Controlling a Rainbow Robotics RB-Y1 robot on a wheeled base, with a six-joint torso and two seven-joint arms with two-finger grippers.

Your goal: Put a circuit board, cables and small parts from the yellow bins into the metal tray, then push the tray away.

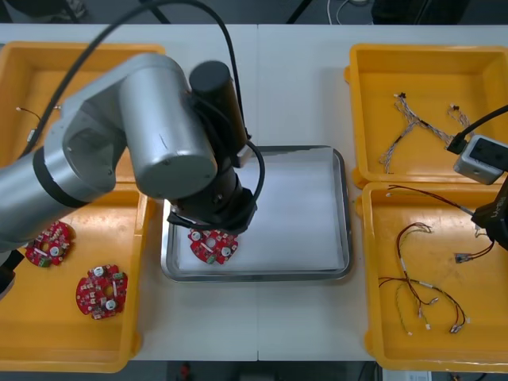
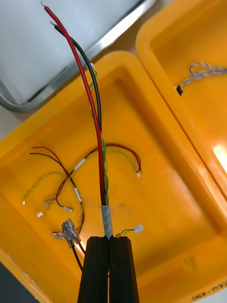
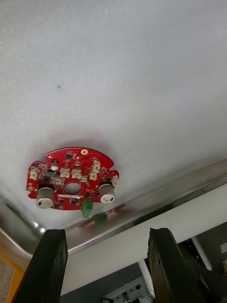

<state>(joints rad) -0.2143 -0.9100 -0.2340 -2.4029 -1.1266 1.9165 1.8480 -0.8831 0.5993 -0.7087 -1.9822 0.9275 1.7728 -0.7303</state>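
**Near row.** The near left bin (image 1: 48,341) holds two spare boards (image 1: 101,291). The near right bin (image 1: 397,357) holds several loose cables (image 1: 421,294). The right end effector (image 2: 109,239) is above this bin, clenched on one cable (image 2: 108,220) at its grey sleeve. The red, black and green-yellow strands run from the fingers toward the tray rim. A small marking (image 2: 208,291) on this bin's edge cannot be read.

**Middle.** One tray (image 1: 302,198), white inside, sits on the surface (image 1: 294,87) between the bins. One board (image 3: 71,177) lies flat in the tray's near left corner, just inside the rim. The left end effector (image 3: 106,232) hangs over that corner, released, with its fingers (image 3: 49,265) wide apart and clear of the board.

**Far row.** The far left bin (image 1: 16,79) holds at least one thin wire (image 1: 28,115). The far right bin (image 1: 429,71) holds twisted blue-and-white cables (image 1: 405,127).

**Count.** Four bins, one tray, three boards.
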